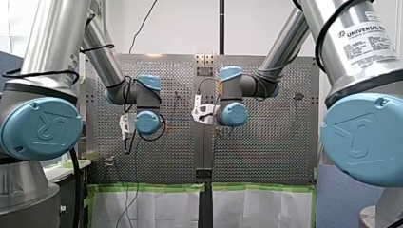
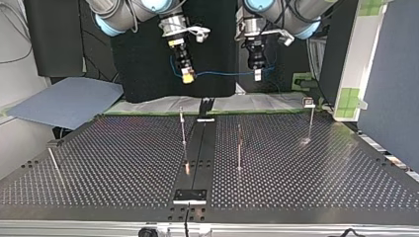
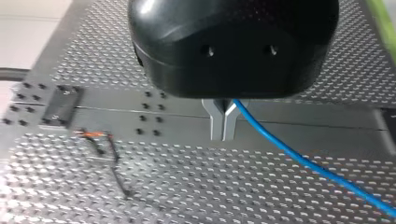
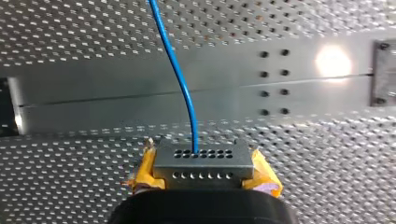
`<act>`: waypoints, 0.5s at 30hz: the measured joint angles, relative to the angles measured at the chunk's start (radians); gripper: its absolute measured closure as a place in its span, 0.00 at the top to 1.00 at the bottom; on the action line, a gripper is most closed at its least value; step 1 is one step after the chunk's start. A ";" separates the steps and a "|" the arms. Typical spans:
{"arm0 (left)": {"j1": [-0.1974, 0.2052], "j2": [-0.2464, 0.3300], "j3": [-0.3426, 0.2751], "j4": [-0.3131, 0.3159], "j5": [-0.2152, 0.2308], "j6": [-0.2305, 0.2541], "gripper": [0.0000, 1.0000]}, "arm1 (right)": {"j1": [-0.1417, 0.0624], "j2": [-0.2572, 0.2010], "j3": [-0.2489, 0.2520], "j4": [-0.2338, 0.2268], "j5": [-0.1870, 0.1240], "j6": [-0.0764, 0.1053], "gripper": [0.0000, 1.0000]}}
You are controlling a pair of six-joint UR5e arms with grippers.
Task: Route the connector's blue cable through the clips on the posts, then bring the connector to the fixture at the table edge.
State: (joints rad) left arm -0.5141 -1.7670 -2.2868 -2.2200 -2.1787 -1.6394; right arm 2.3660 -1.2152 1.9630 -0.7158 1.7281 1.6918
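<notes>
While both arms hang high over the far edge of the perforated table (image 2: 306, 177), around 12 o'clock in the top view, no routing looks done yet, so every hazard lies ahead. My right gripper (image 2: 187, 75), at about 11 o'clock there, has its yellow pads (image 4: 145, 169) clamped on the connector (image 4: 201, 163), a small grey metal block with rows of holes. The blue cable (image 2: 222, 74) leaves the connector's face and runs almost level, sagging slightly, to my left gripper (image 3: 223, 136) at about 1 o'clock. That gripper's metal fingers are drawn narrow, and the cable seems pinched near their root. Well below stand thin posts: the centre post (image 2: 183, 129), a neighbouring post (image 2: 239, 148) toward 3 o'clock of it, and an outer post (image 2: 311, 118) at 2 o'clock. Their clips are too small to make out. The plate at 6 o'clock is probably the fixture (image 2: 189, 196). The short span between the grippers leaves little slack, so uneven descent could strain the wire at the connector or twist the block in the pads. The cable might also slide through the smooth metal fingers and spoil the aim. A taut cable or a finger could bend a slim post, and the cable could ride over a clip without seating.
</notes>
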 joint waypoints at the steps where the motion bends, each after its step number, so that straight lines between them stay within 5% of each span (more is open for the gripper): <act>1: 0.001 0.011 0.010 -0.011 0.001 0.001 0.00 | -0.003 -0.009 -0.001 0.002 -0.003 0.000 0.00; 15: 0.035 0.063 0.101 -0.093 0.022 0.004 0.00 | -0.044 -0.112 -0.041 0.019 -0.030 -0.003 0.00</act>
State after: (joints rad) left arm -0.4790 -1.7045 -2.1858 -2.3129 -2.1564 -1.6352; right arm 2.3223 -1.3273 1.9223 -0.6965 1.6985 1.6892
